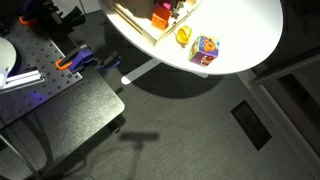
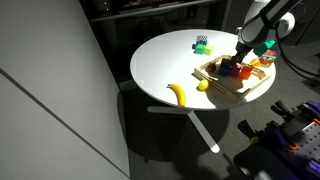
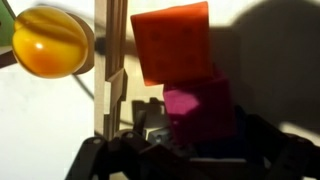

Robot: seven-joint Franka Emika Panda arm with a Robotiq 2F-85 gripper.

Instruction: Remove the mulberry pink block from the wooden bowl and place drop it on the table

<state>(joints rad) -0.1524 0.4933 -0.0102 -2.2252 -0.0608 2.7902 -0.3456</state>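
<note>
The mulberry pink block (image 3: 198,108) fills the lower middle of the wrist view, lying inside the wooden bowl (image 3: 110,70) just below an orange block (image 3: 172,40). My gripper (image 3: 195,152) is open and low over it, its dark fingers (image 3: 100,160) standing either side of the pink block without closing on it. In an exterior view the gripper (image 2: 240,63) reaches down into the wooden bowl (image 2: 240,92) on the white round table (image 2: 165,65). The bowl (image 1: 135,20) and orange block (image 1: 160,15) also show at the table's top edge.
A yellow lemon (image 3: 50,42) lies just outside the bowl's rim. A banana (image 2: 178,93) and a multicoloured cube (image 2: 201,43) rest on the table top. The cube (image 1: 205,48) sits near the table edge. A dark perforated bench (image 1: 60,100) stands beside the table.
</note>
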